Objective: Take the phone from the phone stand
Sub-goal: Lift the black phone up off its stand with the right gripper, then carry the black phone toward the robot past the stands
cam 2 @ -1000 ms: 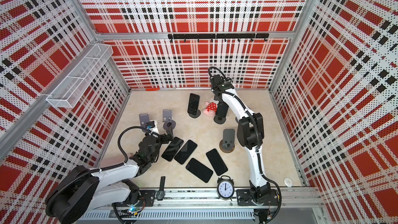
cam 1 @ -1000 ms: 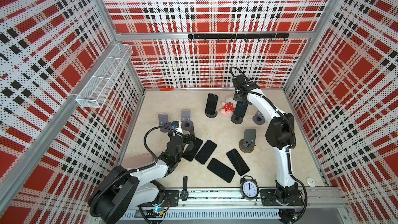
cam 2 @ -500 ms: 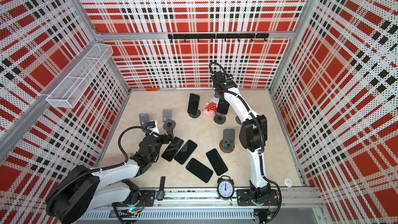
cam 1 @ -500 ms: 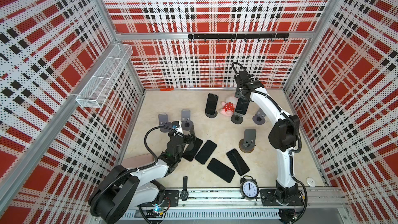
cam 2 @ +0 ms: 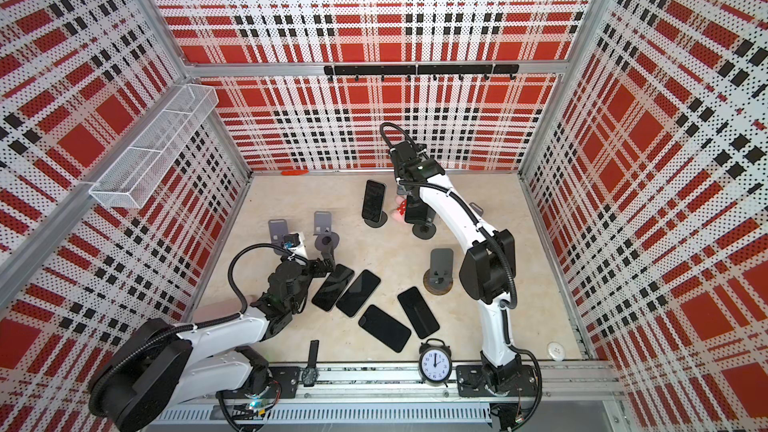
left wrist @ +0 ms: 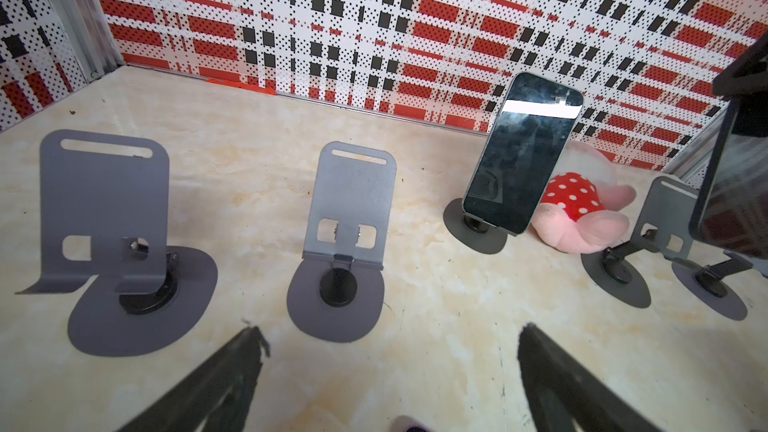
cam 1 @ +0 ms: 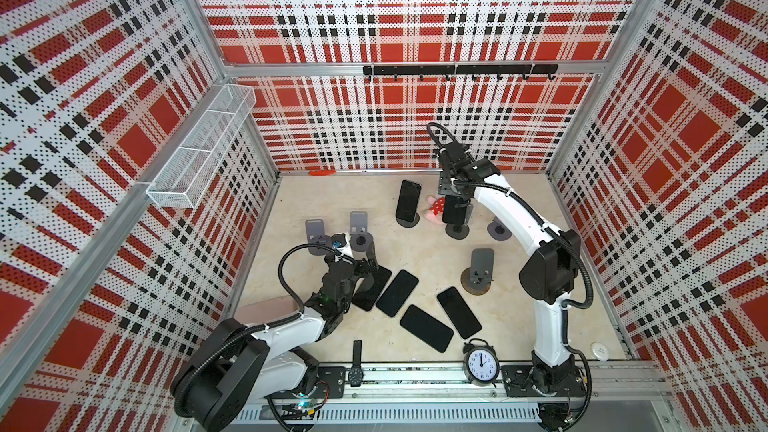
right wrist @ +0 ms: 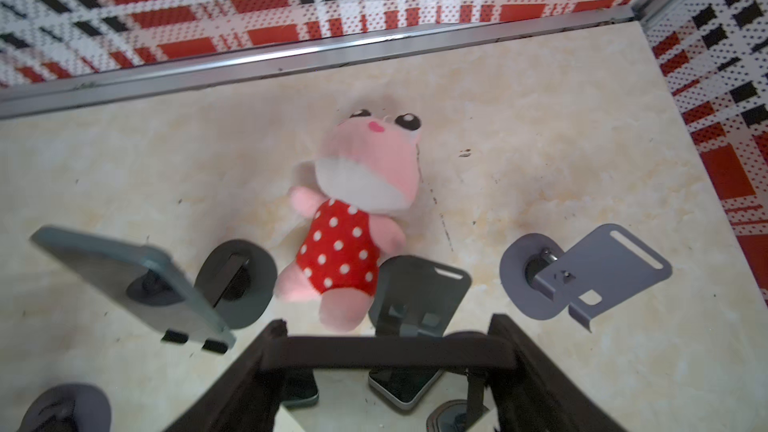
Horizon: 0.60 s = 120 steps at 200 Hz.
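— So, where is the phone (cam 1: 454,214)?
— Right of centre in both top views, standing upright: a dark slab with a glossy black screen. The right gripper (right wrist: 388,324) is clamped on its upper edge, and it hangs just over the round base of the phone stand (cam 1: 457,231).
— Is it touching the stand?
— From above I cannot tell. The right wrist view shows more: at the bottom of the frame the phone's edge is a dark bar between the two fingers (right wrist: 523,367), and the stand's grey plate shows uncovered beyond it.
— And the left wrist view?
— There the phone fills the right edge of the frame, screen towards the camera, in front of that plate. It also shows the screen of a second phone (left wrist: 523,151), propped upright, which the right wrist view sees only from the back.
— The left gripper (left wrist: 390,332)?
— Spread wide above the table (left wrist: 436,284), lower left of centre in both top views, beside the flat phones (cam 1: 397,293).
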Each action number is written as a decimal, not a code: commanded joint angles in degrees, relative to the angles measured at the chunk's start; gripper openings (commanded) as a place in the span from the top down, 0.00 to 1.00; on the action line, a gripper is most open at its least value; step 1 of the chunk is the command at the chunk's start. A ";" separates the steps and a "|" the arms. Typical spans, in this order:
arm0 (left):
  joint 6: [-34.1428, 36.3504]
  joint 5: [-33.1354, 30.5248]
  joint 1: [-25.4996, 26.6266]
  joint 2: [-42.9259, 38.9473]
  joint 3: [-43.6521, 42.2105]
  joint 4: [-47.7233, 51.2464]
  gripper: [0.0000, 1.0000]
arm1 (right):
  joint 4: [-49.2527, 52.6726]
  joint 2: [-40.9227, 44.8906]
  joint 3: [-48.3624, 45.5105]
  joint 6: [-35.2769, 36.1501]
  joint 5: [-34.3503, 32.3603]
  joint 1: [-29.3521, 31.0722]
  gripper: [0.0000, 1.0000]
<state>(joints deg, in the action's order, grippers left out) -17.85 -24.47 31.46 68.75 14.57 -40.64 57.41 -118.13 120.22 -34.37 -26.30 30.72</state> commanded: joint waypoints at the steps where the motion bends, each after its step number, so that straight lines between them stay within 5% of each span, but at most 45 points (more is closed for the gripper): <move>1: -0.11 -0.02 -0.53 0.07 1.60 0.17 0.02 | 1.24 3.43 -2.66 2.21 2.07 2.23 0.25; 65: 0.28 -2.30 -0.70 0.32 1.43 0.32 0.02 | -3.55 11.89 -20.71 4.39 10.08 5.44 0.25; 120: 0.86 -3.29 -0.96 -0.12 1.42 0.64 0.02 | -4.76 12.16 -25.34 6.04 14.08 8.15 0.26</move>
<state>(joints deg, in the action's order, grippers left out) -17.76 -26.17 31.09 68.77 14.59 -40.53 54.98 -107.55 94.96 -29.93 -14.48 36.91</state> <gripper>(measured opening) 0.981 0.753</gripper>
